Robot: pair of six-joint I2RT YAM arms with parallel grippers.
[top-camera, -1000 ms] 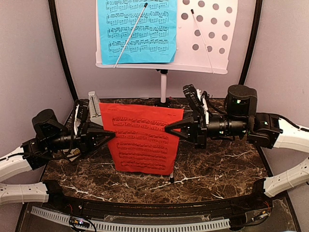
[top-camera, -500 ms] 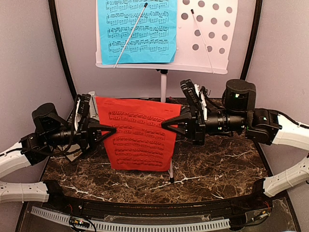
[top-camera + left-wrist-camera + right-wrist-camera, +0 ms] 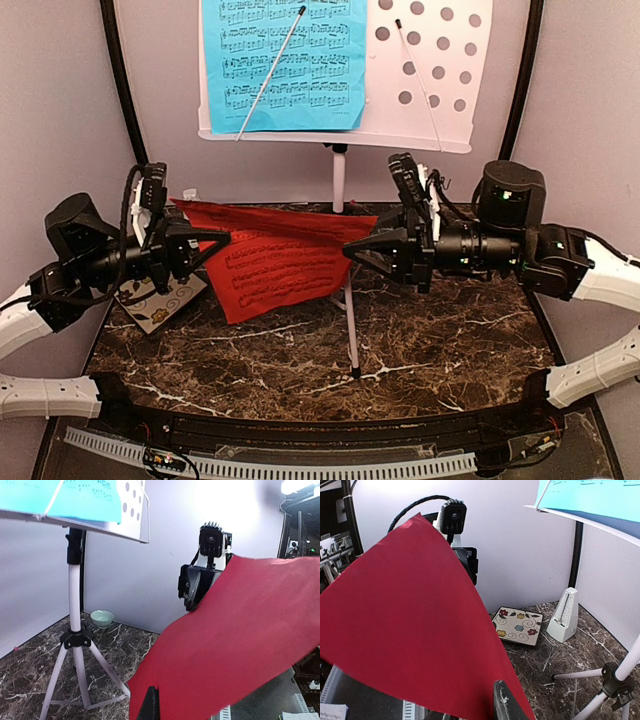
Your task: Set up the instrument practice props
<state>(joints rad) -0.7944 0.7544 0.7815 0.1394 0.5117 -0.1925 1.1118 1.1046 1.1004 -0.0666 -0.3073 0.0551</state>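
left claw (image 3: 222, 240): you are pinching the left edge of the red sheet (image 3: 275, 270) with it, jaws pressed together.
right claw (image 3: 352, 247): it is sitting at the sheet's right corner; whether it is gripping or spread, I cannot tell.
red sheet: it is hanging in the air between your two claws, sagging toward the table (image 3: 450, 340), in front of the stand (image 3: 455, 130).
stand: it is standing upright at the back, tripod legs on the table.
blue sheet (image 3: 285, 60): it is resting on the stand's left half.
metronome (image 3: 565, 616): it is standing just beside the coaster (image 3: 517, 626).
bowl (image 3: 102, 618): it is sitting on the table beyond the stand's legs, near the wall.
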